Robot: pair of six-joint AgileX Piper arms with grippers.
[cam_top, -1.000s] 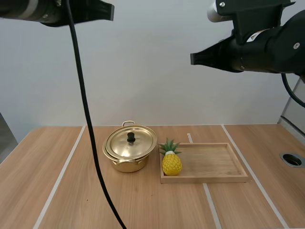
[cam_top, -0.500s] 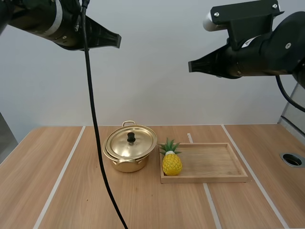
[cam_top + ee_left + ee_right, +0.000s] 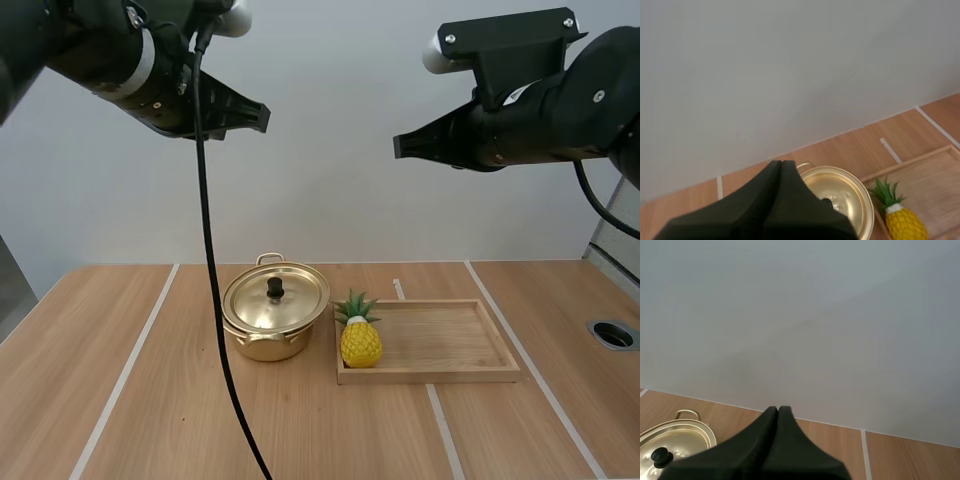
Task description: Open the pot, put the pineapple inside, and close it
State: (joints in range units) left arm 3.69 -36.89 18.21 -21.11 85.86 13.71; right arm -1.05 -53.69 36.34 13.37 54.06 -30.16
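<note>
A gold pot stands at the table's middle with its gold lid on and a black knob on top. A yellow pineapple with green leaves stands upright at the left end of the wooden tray, just right of the pot. My left gripper hangs high above the pot, shut with nothing in it; its wedge points at the pot, with the pineapple beside it. My right gripper is high above the tray, shut and empty, near the pot.
White tape lines run across the wooden table. A round metal-rimmed hole sits at the table's right edge. The tray's right part is bare wood.
My left arm has come down and to the right, its gripper now nearer above the pot. My right gripper has dropped slightly. Pot, pineapple and tray have not moved.
</note>
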